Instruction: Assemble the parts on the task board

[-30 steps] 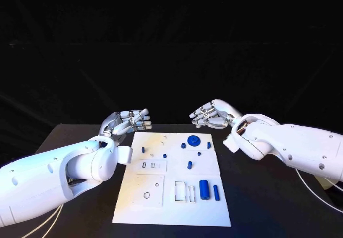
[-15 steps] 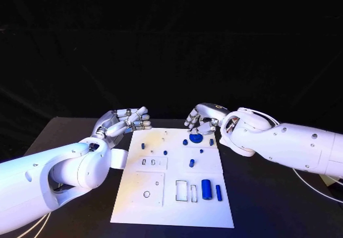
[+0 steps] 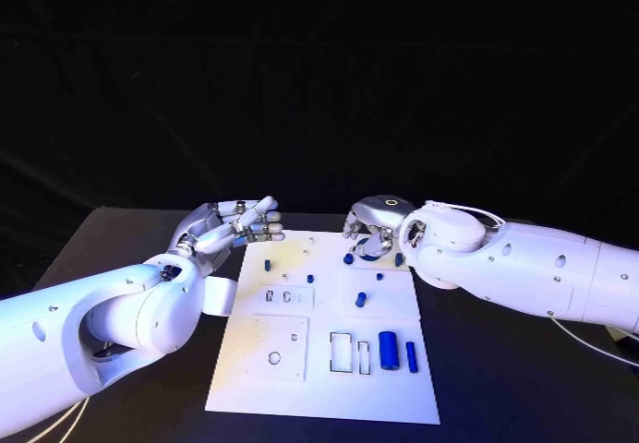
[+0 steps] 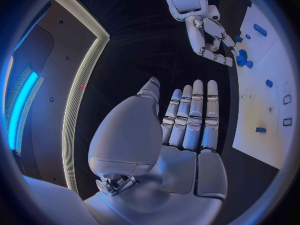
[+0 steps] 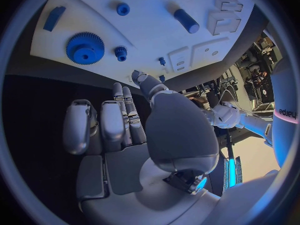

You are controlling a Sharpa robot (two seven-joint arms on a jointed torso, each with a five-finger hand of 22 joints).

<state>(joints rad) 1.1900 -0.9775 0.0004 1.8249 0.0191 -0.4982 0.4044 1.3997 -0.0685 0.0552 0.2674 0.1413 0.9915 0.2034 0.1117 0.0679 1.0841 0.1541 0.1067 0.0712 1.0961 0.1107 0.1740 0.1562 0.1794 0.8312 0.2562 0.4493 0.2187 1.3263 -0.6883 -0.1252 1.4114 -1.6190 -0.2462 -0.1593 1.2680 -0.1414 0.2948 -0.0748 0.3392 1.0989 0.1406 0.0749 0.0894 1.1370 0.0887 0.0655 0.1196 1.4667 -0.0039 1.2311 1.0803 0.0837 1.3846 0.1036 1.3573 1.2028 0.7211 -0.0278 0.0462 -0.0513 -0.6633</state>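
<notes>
- The board (image 3: 326, 341) is lying in the lower middle of the head view, on the black table (image 3: 519, 369).
- The right hand (image 3: 371, 227) is hanging over the board's top right corner, in the centre of the head view, palm down.
- In the right wrist view its fingers (image 5: 115, 122) are lying apart and holding nothing.
- The blue gear (image 5: 85, 48) is sitting on the board just off those fingertips, not touching them; in the head view the hand is covering most of it.
- A small gear (image 5: 120, 52) is standing just beside the big one, and a peg (image 5: 122, 8) is standing near them.
- The left hand (image 3: 235, 227) is hovering at the board's top left corner, off its edge, left of centre in the head view.
- In the left wrist view its fingers (image 4: 195, 116) are lying straight and side by side, gripping nothing, with the board beside them.
- A blue cylinder (image 3: 389, 350) and a thin bar (image 3: 412, 356) are lying at the board's lower right, well apart from both hands.
- A short pin (image 3: 359, 299) is standing mid-board, between the two groups.
</notes>
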